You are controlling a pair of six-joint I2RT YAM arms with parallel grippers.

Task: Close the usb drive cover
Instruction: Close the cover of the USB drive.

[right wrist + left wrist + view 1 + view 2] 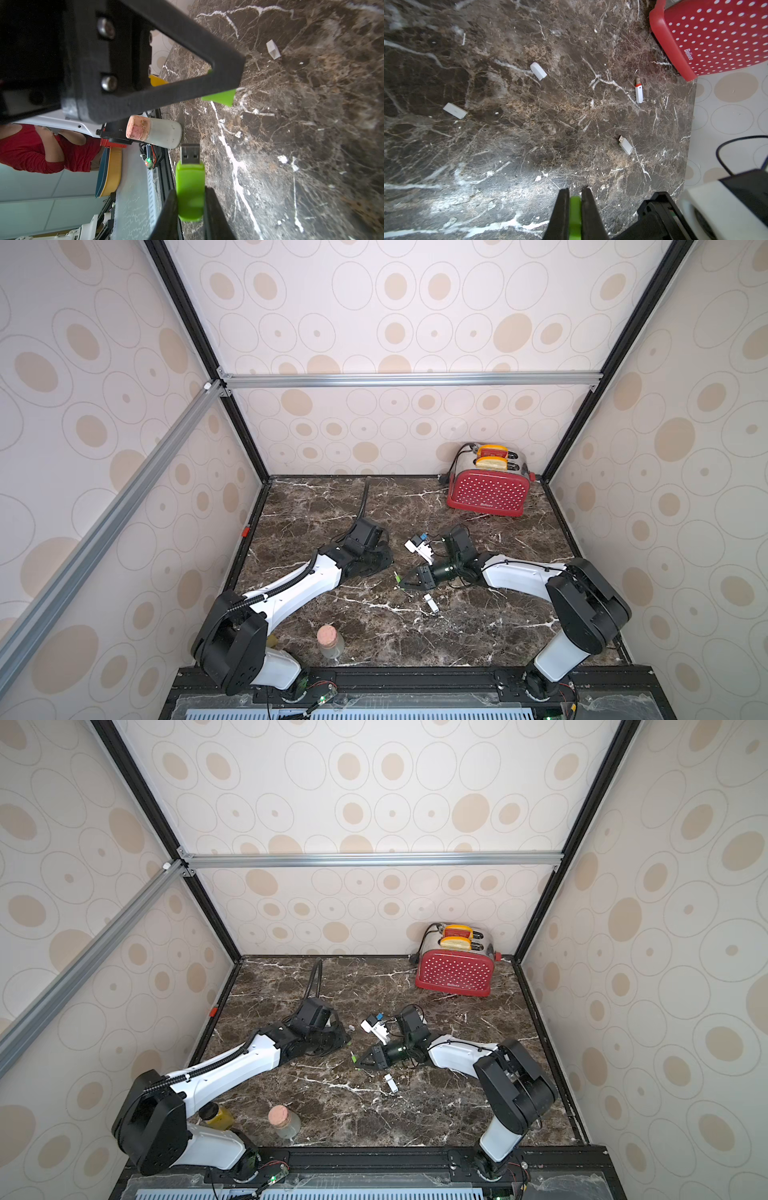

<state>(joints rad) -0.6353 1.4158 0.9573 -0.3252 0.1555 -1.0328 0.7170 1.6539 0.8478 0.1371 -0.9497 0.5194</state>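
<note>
You have split the job between the two arms. Your right gripper (190, 192) pinches the green drive (190, 176) by its rear half. That leaves the metal plug (190, 153) sticking out bare past the fingertips, with nothing to block a cover sliding on.

Your left gripper (575, 190) is pressed together on a small green piece, which I take to be the green cover (575, 207). In the right wrist view, that piece pokes out past the black finger of the left gripper. The cover and the plug are near each other but not touching. The cover also sits off to one side of the line the plug points along. By my reading the joining step has not begun, and you need to line the two up before you push.

Both parts appear to be held clear of the table (498, 572), near its middle. That should leave you room to turn either wrist without scraping the stone.

Both arms reach low and forward from the near edge and meet at mid-table. In both top views your right forearm lies nearly flat, with its gripper turned sideways toward the left arm. Your left wrist is bent over, so its fingertips are mostly hidden under it in the top views.

A white drive (431, 603) lies on the table just beside the right gripper, on the near side. A loose white cap (273, 49) lies further off. The toaster (488, 493) and the corked jar (153, 133) stand well apart from the work.
</note>
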